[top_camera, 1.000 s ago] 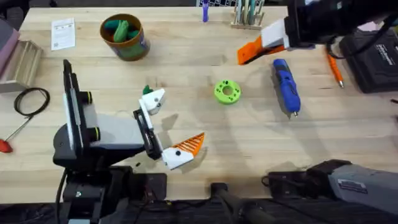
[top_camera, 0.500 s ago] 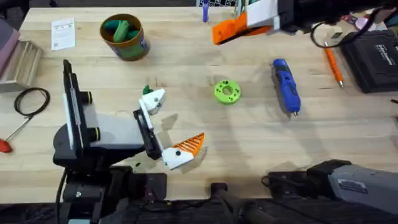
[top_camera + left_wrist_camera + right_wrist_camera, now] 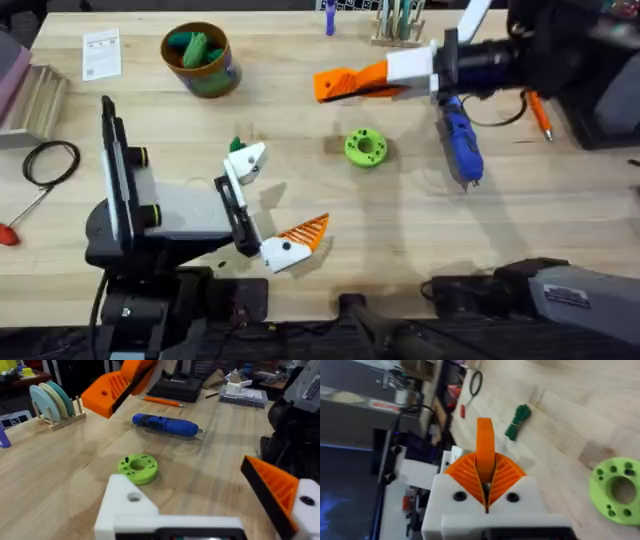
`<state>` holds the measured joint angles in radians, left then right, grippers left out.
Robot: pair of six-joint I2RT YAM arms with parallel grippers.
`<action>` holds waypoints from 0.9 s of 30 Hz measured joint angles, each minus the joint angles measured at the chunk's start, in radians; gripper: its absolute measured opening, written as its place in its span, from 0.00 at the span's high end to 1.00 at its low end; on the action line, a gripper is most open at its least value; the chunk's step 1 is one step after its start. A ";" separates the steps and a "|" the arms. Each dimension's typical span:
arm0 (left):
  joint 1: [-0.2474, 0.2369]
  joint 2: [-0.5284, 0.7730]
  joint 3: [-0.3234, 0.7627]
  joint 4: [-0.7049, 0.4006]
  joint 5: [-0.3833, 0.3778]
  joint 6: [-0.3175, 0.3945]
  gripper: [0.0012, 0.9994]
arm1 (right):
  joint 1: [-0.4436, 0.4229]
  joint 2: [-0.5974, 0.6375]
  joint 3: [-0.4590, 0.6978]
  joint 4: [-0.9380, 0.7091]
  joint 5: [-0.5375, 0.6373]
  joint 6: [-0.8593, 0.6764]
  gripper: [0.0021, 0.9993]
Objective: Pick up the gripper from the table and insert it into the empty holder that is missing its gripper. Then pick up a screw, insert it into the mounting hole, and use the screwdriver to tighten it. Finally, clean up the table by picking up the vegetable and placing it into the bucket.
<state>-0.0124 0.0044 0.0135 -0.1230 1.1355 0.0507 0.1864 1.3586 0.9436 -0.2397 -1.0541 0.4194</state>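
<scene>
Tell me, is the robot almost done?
Nothing finished yet. The right gripper pinches the small orange ribbed plastic fingertip. The white plastic finger base has no pad. The blue electric screwdriver lies untouched, and the dark-green toy vegetable sits outside the orange-rimmed round bucket.

Right gripper (image 3: 335, 83): moved a little left, toward the desk's middle. Now about as high as before, near the bright-green disc (image 3: 366, 147). Jaws remain closed.
</scene>
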 joint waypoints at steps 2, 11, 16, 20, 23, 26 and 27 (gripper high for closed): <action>0.000 0.000 0.000 0.000 0.000 0.000 0.01 | -0.011 0.000 -0.069 0.137 -0.056 0.074 0.99; 0.000 0.000 0.000 0.000 -0.003 0.000 0.01 | -0.013 0.013 -0.310 0.753 -0.277 0.444 0.99; 0.000 0.000 0.000 0.000 -0.003 0.000 0.01 | -0.002 0.069 -0.313 0.755 -0.372 0.494 0.99; 0.000 0.000 0.000 0.000 -0.003 0.000 0.01 | 0.038 0.114 -0.313 0.755 -0.408 0.517 0.99; 0.000 0.000 0.000 0.000 -0.003 0.000 0.01 | 0.074 0.143 -0.313 0.755 -0.419 0.524 0.99; 0.000 0.000 0.000 0.000 -0.003 0.000 0.01 | 0.104 0.168 -0.313 0.756 -0.428 0.530 0.99; 0.000 0.000 0.000 0.000 -0.003 0.000 0.01 | 0.113 0.178 -0.313 0.756 -0.431 0.535 0.99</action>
<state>-0.0124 0.0044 0.0135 -0.1229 1.1324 0.0505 0.2997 1.5366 0.6304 0.5162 -1.4846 0.9545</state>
